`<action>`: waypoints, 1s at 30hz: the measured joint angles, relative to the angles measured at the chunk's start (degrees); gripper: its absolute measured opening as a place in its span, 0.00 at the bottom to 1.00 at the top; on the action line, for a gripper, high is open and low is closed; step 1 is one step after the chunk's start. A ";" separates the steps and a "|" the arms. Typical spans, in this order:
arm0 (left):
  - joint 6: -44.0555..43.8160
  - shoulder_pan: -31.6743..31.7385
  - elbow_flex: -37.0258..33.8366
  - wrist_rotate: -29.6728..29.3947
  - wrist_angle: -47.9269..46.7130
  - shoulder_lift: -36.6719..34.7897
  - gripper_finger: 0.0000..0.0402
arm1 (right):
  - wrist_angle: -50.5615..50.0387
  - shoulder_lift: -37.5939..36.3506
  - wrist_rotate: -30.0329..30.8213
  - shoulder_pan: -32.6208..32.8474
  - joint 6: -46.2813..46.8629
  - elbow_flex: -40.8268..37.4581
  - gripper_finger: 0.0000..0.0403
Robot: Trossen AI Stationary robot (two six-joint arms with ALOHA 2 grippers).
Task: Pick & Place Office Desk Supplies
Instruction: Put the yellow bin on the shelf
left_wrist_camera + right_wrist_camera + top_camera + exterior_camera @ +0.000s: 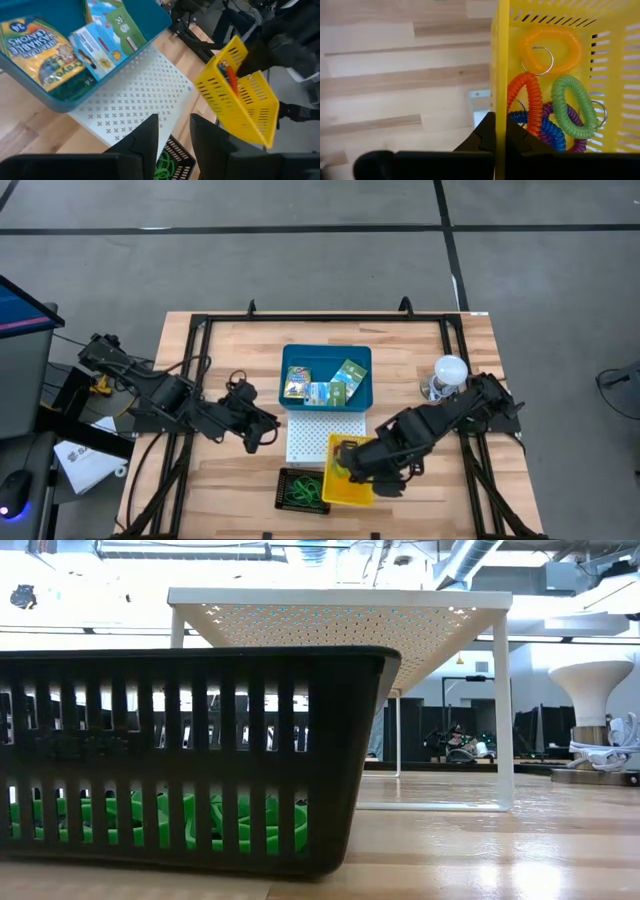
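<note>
Surface: wooden table [240,340], centre frame, bounded by grey floor [300,270].
Right gripper [496,131]: clamped on yellow basket [347,472] wall.
Left gripper [173,131]: narrowly parted, nothing held.

Readable print only in the left wrist view, all inside the blue bin [150,27].

- Crayon box [37,52], yellow and green, lying at the bin's near corner: "CRAYONS" in yellow capitals, upside down as seen; a second line above it, too distorted to be sure. "24" in a small oval at the box's end.
- Green-and-white packet [122,27], deeper in the bin: "33".
- Blue-white packet [95,47] between them: print too small to read.
</note>
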 joint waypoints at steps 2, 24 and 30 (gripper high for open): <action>-0.04 0.00 0.00 -0.86 -0.19 -0.19 0.26 | 0.62 -0.01 -0.18 -0.64 0.00 -1.84 0.00; 0.83 0.00 0.00 -3.02 -0.31 -6.63 0.26 | 27.65 -21.17 -2.71 -2.14 10.99 -38.70 0.00; 0.42 0.00 0.00 -3.66 -0.30 -6.63 0.26 | 32.14 -21.03 -1.83 -2.59 9.74 -40.53 0.00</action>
